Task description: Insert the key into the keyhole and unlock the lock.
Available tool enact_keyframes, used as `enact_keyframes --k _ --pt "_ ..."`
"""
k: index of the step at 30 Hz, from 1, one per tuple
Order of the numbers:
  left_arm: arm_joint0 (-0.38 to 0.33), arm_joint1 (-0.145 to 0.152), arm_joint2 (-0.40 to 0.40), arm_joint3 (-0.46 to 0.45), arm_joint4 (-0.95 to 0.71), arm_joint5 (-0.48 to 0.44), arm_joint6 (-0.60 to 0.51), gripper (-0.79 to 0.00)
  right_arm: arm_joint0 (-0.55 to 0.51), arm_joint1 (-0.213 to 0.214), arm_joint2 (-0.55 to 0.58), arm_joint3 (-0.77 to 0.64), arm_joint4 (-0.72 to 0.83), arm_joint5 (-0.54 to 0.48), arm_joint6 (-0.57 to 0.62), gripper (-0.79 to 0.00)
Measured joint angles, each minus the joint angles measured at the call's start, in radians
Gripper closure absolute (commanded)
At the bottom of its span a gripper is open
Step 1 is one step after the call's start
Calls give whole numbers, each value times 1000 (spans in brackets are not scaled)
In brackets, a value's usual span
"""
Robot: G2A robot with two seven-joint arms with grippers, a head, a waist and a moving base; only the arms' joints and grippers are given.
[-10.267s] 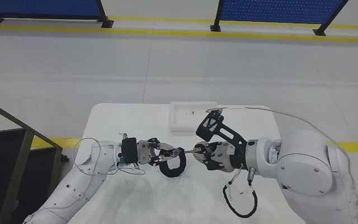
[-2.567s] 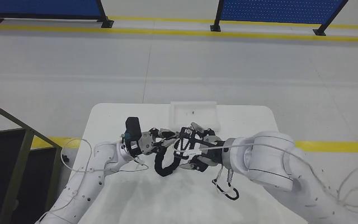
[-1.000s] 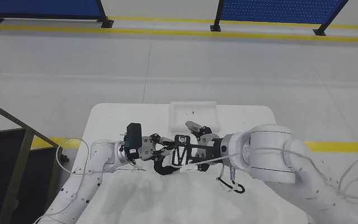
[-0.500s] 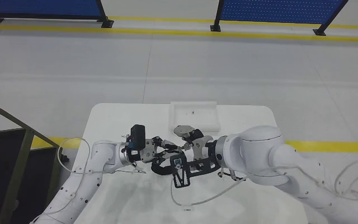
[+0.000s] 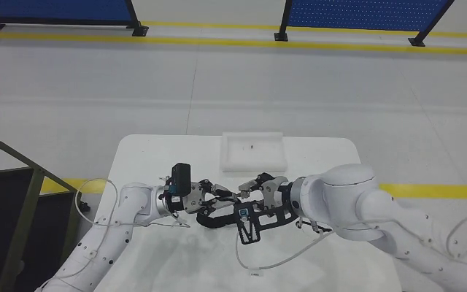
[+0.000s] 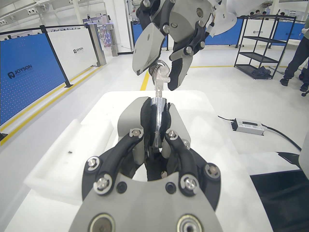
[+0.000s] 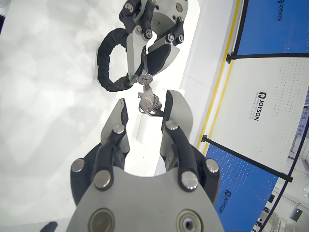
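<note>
Looks like the key (image 7: 147, 101) is in, turning comes next
left gripper (image 6: 157, 105) clamps the lock (image 6: 158, 121); right gripper (image 7: 145, 97) sits slack-jawed around the key, so pinch, then twist.

Silver key (image 6: 160, 73), small ring on head, blade seated in keyhole (image 7: 144, 78), sticking straight out of lock (image 6: 158, 121) end; head sits between spread right gripper (image 7: 145, 100) fingers. Lock: chrome cylinder body, black sheathed cable loop (image 7: 102, 59) curling from it, body clamped in left gripper (image 6: 158, 105), over table (image 5: 146, 157) middle.
</note>
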Motion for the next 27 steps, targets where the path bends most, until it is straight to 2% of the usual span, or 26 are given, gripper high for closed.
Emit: enact_keyframes --k 3,9,12,14,21,27 --pt "0 3 6 0 -8 0 2 0 -2 3 13 -1 11 -6 -11 -166" --pt "-3 8 19 -4 -17 0 1 0 -16 5 28 -5 10 -10 -49 -163" --pt "-6 9 25 -5 -22 0 2 0 -22 4 30 -6 8 -12 -68 -89" --pt "-7 10 29 -6 -23 0 2 0 -25 4 30 -3 11 -11 -79 0" --pt "-14 12 41 -6 -28 0 4 0 -43 1 32 13 53 41 -92 0" --pt "-18 13 42 -11 -14 0 21 0 -64 -2 47 71 248 169 -76 0"
